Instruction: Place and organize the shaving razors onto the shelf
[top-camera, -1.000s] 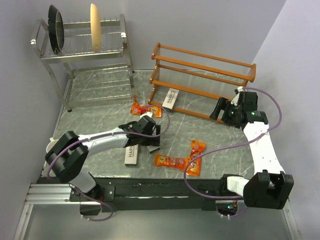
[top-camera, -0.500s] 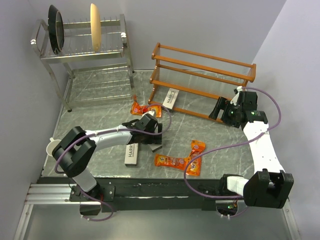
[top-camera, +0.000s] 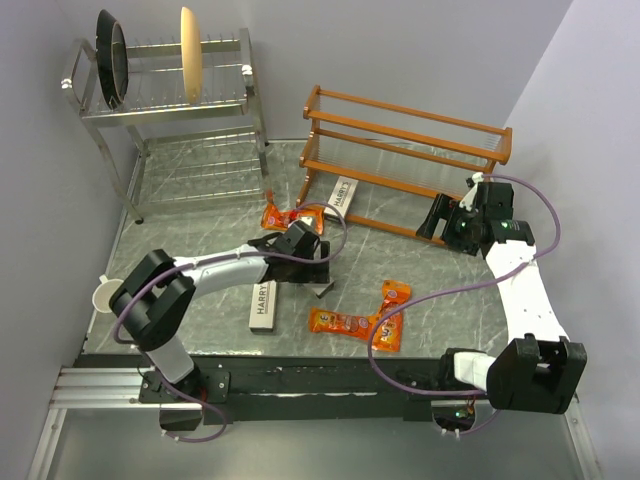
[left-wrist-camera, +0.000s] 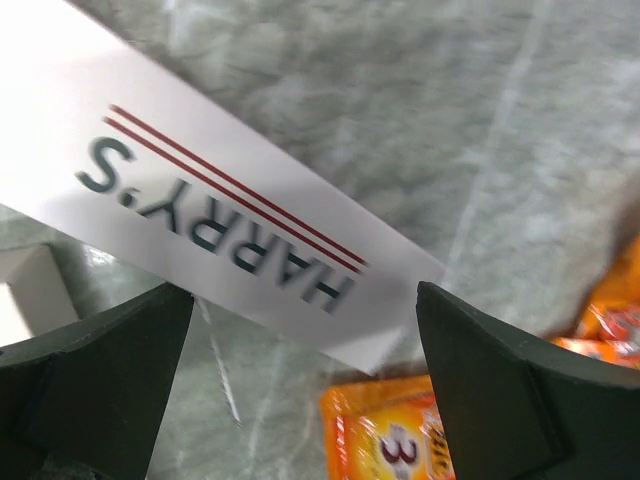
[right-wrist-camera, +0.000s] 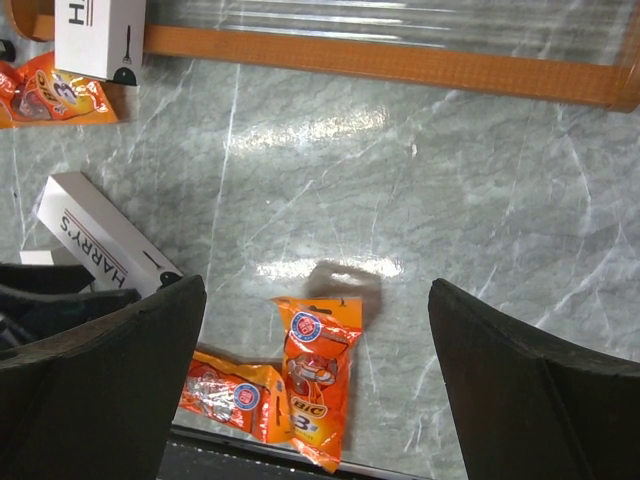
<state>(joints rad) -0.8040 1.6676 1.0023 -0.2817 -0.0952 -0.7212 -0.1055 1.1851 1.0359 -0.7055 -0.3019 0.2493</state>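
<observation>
Left wrist view shows the left gripper (left-wrist-camera: 300, 300) spread wide and empty over a flat HARRY'S box (left-wrist-camera: 220, 215) slanting from 10 to 4 o'clock, so I'd square the wrist across its narrow width before lowering, the wooden shelf (top-camera: 405, 110) lying toward 1 o'clock from it.

Marble tbl (top-camera: 400, 262), HARRY'S boxes (top-camera: 265, 305), orange pks (top-camera: 345, 322), shelf (top-camera: 410, 112), wire rack (top-camera: 170, 112)

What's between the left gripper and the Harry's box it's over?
Nothing visible. The left gripper hangs open directly over the HARRY'S box, whose printed top shows uncovered between the fingers. An orange pack lies by the box's corner, not on top of it.
</observation>
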